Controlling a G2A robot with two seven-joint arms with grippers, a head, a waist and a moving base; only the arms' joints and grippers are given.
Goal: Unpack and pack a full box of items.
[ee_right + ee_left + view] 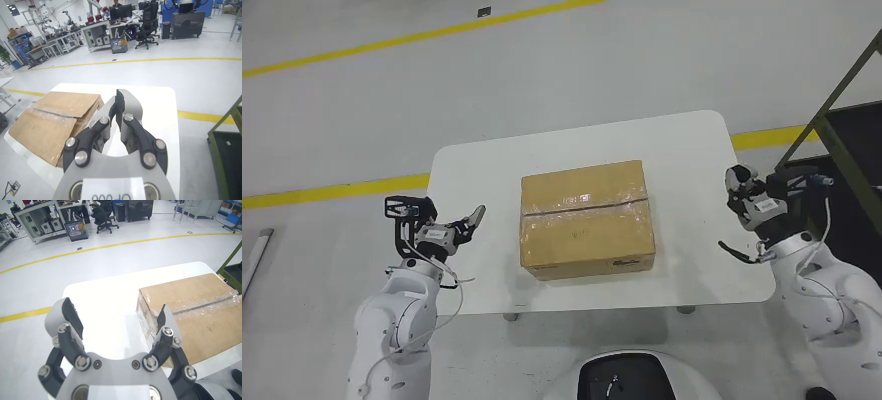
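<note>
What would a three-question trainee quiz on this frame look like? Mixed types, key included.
1. True or false: the cardboard box has its top flaps standing open.
2. Which gripper is open? A) left B) right C) both
3. Fill in: the box rests on the white ____.
Key: 1 false, the taped flaps lie closed; 2 A, the left gripper is open and the right gripper is shut; 3 table.

Top camera looked down from above the arms, bench (482, 160) mid-frame. Left wrist camera sat close behind left gripper (115, 306), right wrist camera behind right gripper (116, 102), both facing across bench. All three shared the box (587, 218).
</note>
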